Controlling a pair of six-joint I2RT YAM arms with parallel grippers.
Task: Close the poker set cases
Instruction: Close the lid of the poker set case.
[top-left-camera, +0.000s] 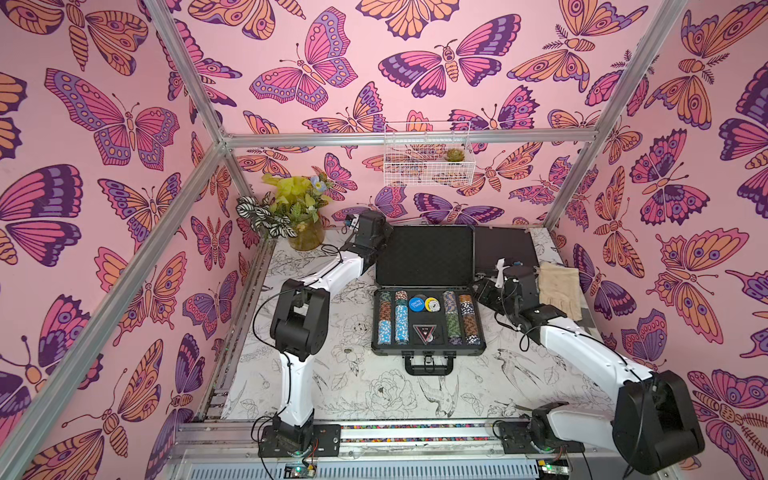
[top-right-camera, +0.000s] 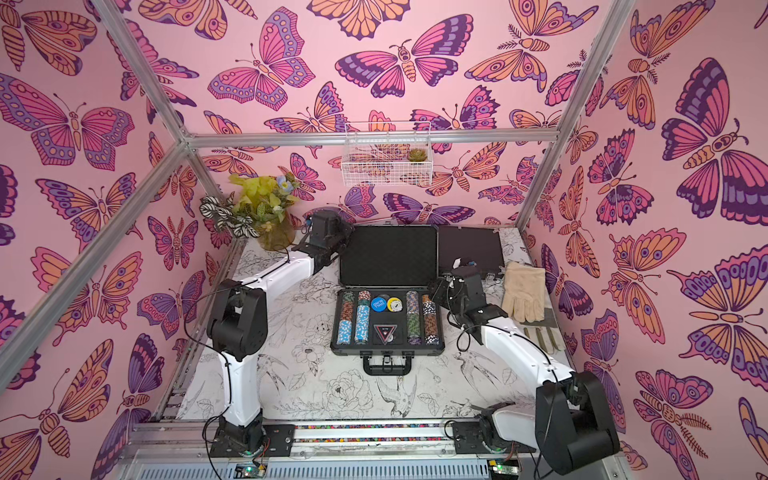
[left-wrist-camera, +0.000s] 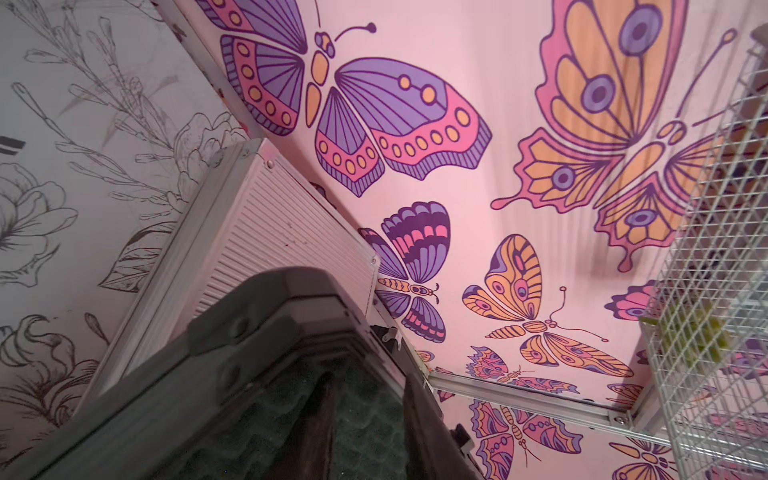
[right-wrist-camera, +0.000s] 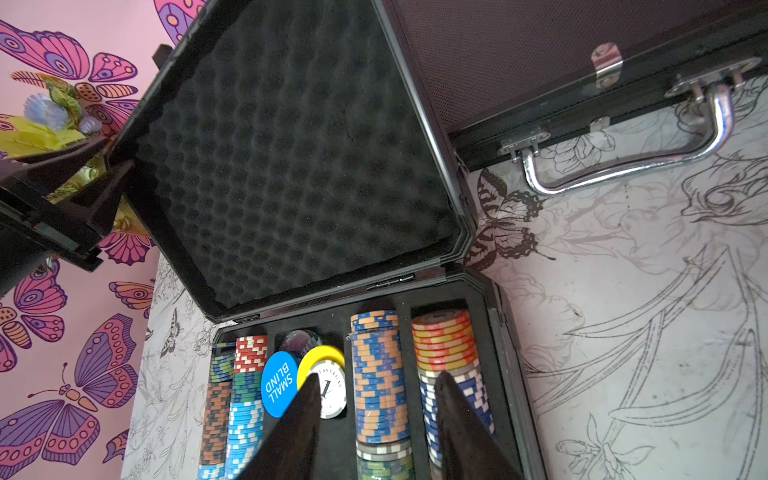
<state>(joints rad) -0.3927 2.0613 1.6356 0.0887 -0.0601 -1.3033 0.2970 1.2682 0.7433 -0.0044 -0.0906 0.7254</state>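
The large dark-grey case (top-left-camera: 428, 352) lies open mid-table, chips in its tray and its foam-lined lid (top-left-camera: 424, 255) (top-right-camera: 388, 255) standing upright. My left gripper (top-left-camera: 384, 235) (left-wrist-camera: 370, 386) (right-wrist-camera: 118, 156) is part open at the lid's far left corner, with one finger on the foam side and one behind. My right gripper (top-left-camera: 478, 291) (right-wrist-camera: 378, 376) hangs open over the tray's right chip rows, holding nothing. The wide black case (top-left-camera: 505, 249) (right-wrist-camera: 540, 62) lies closed behind on the right. The silver ribbed case (left-wrist-camera: 266, 232) rests behind the lid and is hidden in both top views.
A vase of flowers (top-left-camera: 305, 232) stands at the back left, close to my left arm. Beige gloves (top-left-camera: 559, 291) lie at the right edge. A white wire basket (top-left-camera: 428, 153) (left-wrist-camera: 715, 249) hangs on the back wall. The black case's chrome handle (right-wrist-camera: 623, 166) faces the table.
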